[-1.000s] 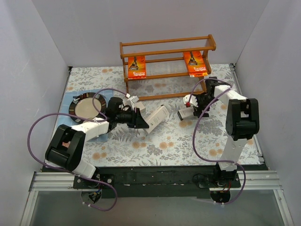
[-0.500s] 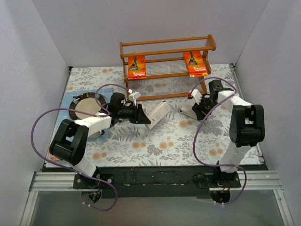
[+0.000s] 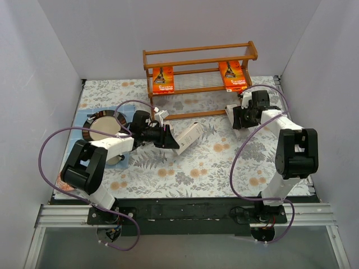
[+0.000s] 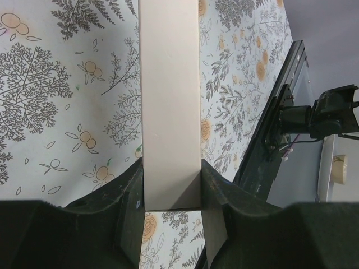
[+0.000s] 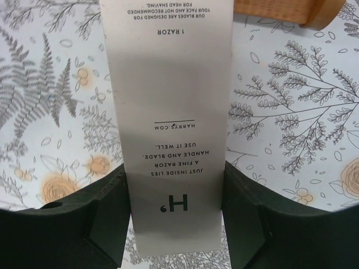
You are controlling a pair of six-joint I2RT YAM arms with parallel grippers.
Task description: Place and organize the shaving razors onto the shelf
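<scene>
Top view: we see the orange-brown wooden two-tier shelf (image 3: 199, 59) at the far edge of the floral tablecloth (image 3: 168, 174). Two flat orange razor packs (image 3: 163, 79) stand on its rods, one at each end. The left gripper (image 3: 174, 140) is clamped on a slim white box (image 3: 189, 137) in front of the shelf, and the right gripper (image 3: 233, 115) is by the shelf's right foot. Left wrist: both fingers (image 4: 132, 207) pinch the slim white box (image 4: 171, 106) at its near end. Right wrist: the fingers (image 5: 106, 218) grip a printed white razor box (image 5: 171, 112) by its sides, its far end beside the shelf's wooden foot (image 5: 286, 11).
</scene>
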